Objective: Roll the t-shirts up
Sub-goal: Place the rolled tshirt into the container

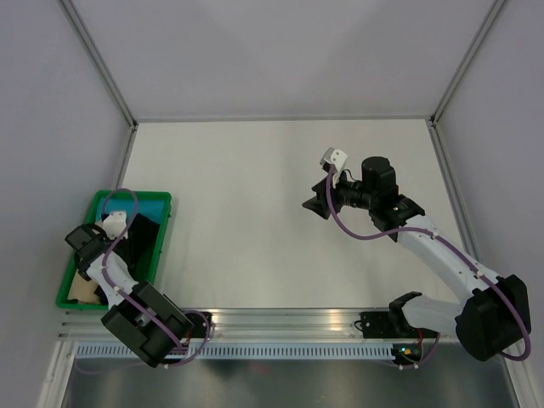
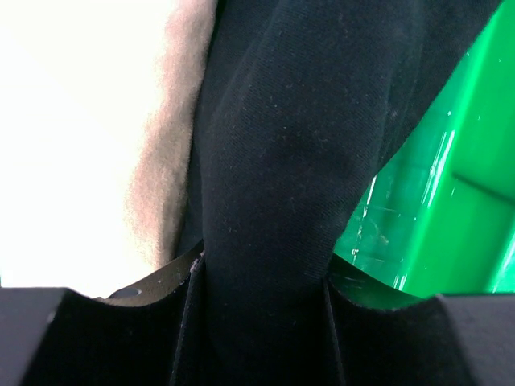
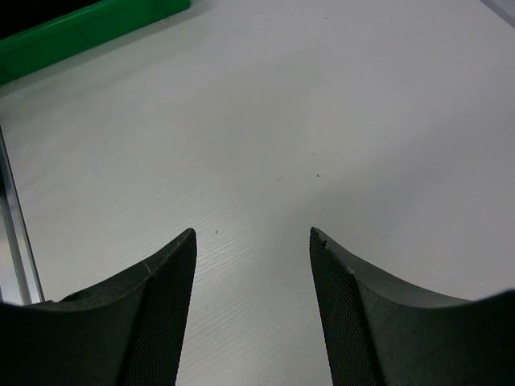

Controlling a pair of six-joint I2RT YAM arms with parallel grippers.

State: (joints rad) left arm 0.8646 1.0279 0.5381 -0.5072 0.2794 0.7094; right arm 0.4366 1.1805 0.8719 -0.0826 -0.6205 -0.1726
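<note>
Pinched in the left gripper (image 2: 261,322), a black t-shirt (image 2: 282,161) bunched just ahead of its jaws inside the green bin (image 2: 451,201), beside tan cloth (image 2: 161,185), apparently gripped for lifting out, while the right gripper (image 3: 253,265) hovered spread and empty above the table (image 3: 362,121), seemingly ready to help.
</note>
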